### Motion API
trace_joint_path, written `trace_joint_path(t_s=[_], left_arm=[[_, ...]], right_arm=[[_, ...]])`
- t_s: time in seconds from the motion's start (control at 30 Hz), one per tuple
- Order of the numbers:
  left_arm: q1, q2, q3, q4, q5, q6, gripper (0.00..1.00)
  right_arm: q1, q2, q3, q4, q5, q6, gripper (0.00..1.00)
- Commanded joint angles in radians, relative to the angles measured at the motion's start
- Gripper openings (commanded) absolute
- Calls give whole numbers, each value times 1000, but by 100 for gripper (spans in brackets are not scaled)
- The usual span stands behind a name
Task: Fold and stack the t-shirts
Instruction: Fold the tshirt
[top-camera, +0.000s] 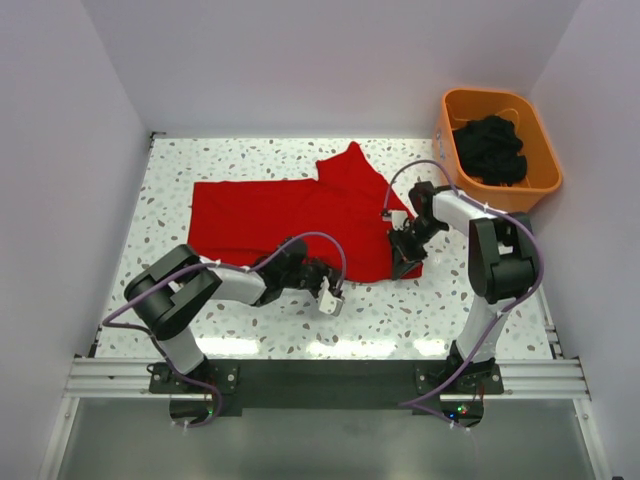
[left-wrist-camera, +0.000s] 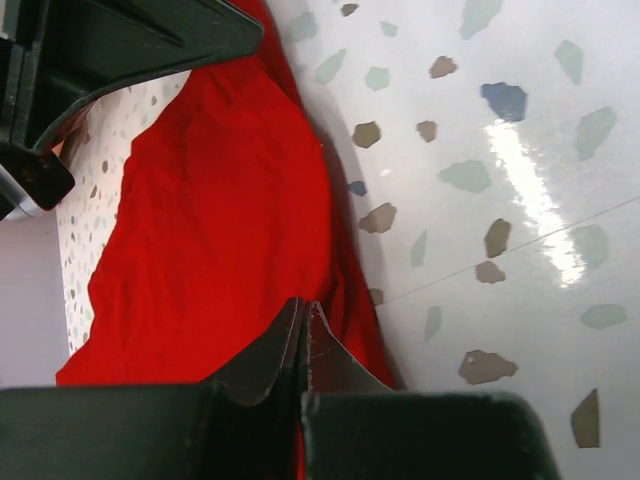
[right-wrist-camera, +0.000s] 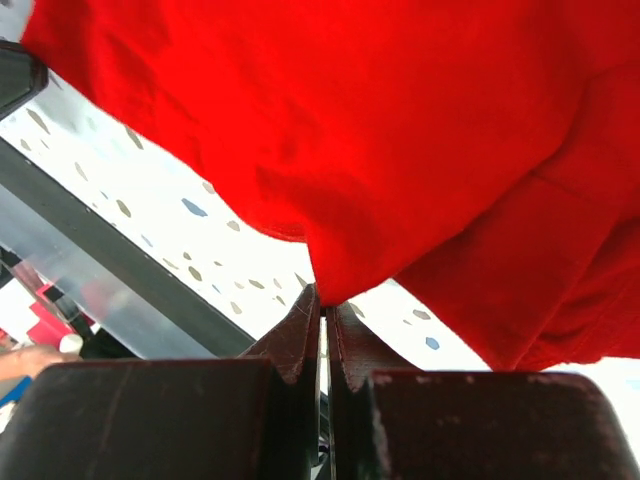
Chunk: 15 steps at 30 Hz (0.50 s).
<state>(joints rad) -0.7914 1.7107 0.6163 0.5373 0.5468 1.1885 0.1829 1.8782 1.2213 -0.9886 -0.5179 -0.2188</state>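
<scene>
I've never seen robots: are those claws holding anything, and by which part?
Both pinch the red t-shirt: left gripper on its near edge, right gripper on its near right corner.

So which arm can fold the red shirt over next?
Probably right: the right gripper pinches the shirt's near corner, held up off the table. The left gripper pinches the near edge too, but low against the table.

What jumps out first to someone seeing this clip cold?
A bright red t-shirt spread across the speckled table, with the left gripper and right gripper both pinched shut on its near edge. At the far right corner sits an orange tub holding dark clothes.
</scene>
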Motion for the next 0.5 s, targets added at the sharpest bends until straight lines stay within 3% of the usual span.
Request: trace_joint_path(t_s=[0.0, 0.47], left_arm=[[33, -40, 48, 59, 30, -58, 0], [164, 1, 148, 61, 94, -144, 0]], right_arm=[[-2, -51, 60, -13, -41, -7, 0], [-5, 56, 267, -1, -30, 4, 0]])
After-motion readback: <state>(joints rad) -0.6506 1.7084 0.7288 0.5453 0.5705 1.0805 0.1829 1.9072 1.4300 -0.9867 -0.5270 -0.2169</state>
